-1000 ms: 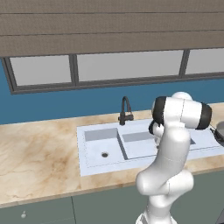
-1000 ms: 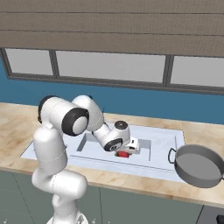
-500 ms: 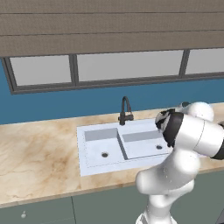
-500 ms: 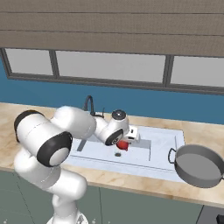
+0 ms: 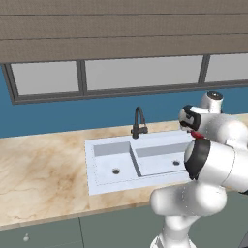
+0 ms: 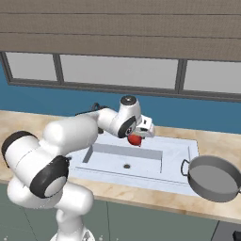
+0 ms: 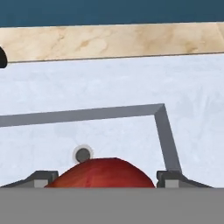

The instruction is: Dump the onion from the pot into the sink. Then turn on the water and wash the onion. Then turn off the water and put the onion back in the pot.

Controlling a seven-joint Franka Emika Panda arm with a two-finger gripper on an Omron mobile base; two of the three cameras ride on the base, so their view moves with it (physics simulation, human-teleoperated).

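My gripper (image 6: 137,138) is shut on the red-purple onion (image 6: 135,140) and holds it in the air above the larger right basin of the white sink (image 6: 174,147). In the hand view the onion (image 7: 103,174) sits between the two fingers (image 7: 41,177), with the basin's dark drain (image 7: 82,154) below it. The left base view has the gripper (image 5: 193,131) with a sliver of onion (image 5: 195,134) over the sink's (image 5: 111,145) right end. The grey pot (image 6: 214,178) stands empty on the counter right of the sink. No water runs from the dark faucet (image 5: 139,121).
A beige marble counter (image 5: 43,169) surrounds the sink, with a blue wall and windows (image 5: 140,72) behind. A divider (image 5: 133,160) splits the two basins. My own white arm (image 6: 70,136) crosses in front of the sink's left part.
The gripper has risen out of the right basin with the onion held in it, and the arm has swung up and over toward the sink's right side.
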